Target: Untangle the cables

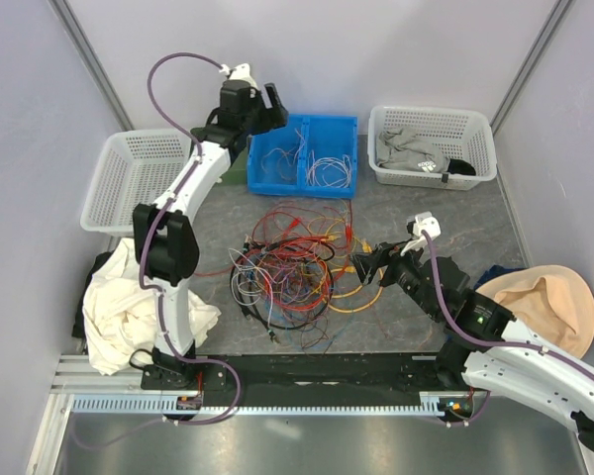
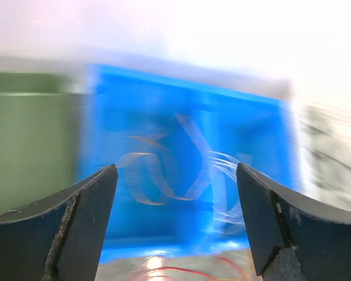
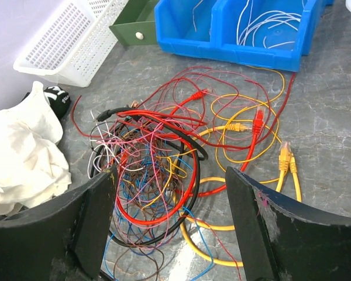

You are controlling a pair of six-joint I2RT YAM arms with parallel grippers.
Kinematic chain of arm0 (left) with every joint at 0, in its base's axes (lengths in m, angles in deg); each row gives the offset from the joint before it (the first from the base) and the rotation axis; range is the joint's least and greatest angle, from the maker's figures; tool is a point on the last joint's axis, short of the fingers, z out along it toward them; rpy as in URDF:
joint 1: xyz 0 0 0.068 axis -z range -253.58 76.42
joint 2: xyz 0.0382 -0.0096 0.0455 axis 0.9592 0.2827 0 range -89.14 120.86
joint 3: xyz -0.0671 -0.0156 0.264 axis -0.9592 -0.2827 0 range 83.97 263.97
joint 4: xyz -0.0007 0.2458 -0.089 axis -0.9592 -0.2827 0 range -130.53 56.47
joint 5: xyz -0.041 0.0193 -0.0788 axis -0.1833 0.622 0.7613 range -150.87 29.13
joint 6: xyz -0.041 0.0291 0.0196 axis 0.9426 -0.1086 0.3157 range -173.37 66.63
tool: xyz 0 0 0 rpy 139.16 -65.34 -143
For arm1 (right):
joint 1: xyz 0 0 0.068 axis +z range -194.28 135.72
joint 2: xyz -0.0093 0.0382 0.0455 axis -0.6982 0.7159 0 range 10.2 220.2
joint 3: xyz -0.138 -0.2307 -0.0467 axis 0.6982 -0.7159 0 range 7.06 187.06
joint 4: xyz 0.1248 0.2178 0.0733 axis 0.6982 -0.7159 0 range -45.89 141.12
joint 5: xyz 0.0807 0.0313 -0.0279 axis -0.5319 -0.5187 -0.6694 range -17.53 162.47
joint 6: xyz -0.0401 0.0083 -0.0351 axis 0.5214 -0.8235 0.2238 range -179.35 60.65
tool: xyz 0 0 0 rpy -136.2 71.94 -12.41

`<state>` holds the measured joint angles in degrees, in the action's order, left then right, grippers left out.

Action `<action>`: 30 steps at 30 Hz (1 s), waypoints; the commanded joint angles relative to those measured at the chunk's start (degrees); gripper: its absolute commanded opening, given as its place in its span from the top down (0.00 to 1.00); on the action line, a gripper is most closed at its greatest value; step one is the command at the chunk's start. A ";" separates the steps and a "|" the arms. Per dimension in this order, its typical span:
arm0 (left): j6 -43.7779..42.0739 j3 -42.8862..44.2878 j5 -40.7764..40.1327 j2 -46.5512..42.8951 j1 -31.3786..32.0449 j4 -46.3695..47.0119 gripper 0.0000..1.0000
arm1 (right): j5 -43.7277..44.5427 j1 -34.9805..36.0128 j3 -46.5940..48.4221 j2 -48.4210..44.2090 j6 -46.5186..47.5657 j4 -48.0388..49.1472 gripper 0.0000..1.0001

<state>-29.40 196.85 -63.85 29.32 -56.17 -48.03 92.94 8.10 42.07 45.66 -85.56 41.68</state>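
Observation:
The cables (image 1: 287,265) lie as a tangled heap of red, yellow, blue, pink, brown and black wires mid-table, filling the right wrist view (image 3: 164,152). My right gripper (image 1: 364,265) hovers just right of the heap, open (image 3: 171,175), nothing between its fingers. A blue bin (image 1: 305,156) at the back holds loose white wires (image 1: 329,170). My left gripper (image 1: 267,104) hangs above the bin's left end. It is open (image 2: 176,175) and empty in the blurred left wrist view, with white wires (image 2: 164,175) below it in the bin (image 2: 257,134).
A white empty basket (image 1: 129,178) stands at the back left, and a white basket (image 1: 433,148) with grey cloth at the back right. A green box (image 1: 236,170) sits beside the bin. White cloth (image 1: 129,307) lies at the front left, a tan hat (image 1: 544,302) at the right.

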 commanded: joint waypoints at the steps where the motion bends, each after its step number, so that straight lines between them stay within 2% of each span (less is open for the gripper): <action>1: 3.45 4.17 14.92 5.62 3.95 3.34 0.17 | -0.17 0.18 -0.20 -0.31 -0.68 1.08 0.18; 5: 5.47 8.32 19.67 11.08 4.13 3.17 0.28 | 0.01 0.18 -0.29 -0.22 -0.85 0.91 0.18; 11: 6.53 9.46 20.65 15.22 4.21 3.95 0.42 | 1.06 0.18 -0.29 0.92 -0.15 1.08 0.18; 19: 7.14 5.26 14.85 14.88 2.63 4.48 0.49 | 1.24 0.18 -0.29 2.42 0.20 1.43 0.18; 24: 9.25 -0.72 12.66 11.37 0.61 7.56 0.48 | 1.24 0.18 -0.55 2.42 0.11 1.61 0.18; 30: 8.55 -0.74 11.25 11.27 0.17 5.90 0.48 | 0.98 0.27 -0.90 1.98 -0.32 1.61 0.18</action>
<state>-22.14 195.93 -50.25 42.80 -55.69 -41.15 93.35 8.10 41.61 48.28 -85.65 41.60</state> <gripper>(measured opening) 0.514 0.818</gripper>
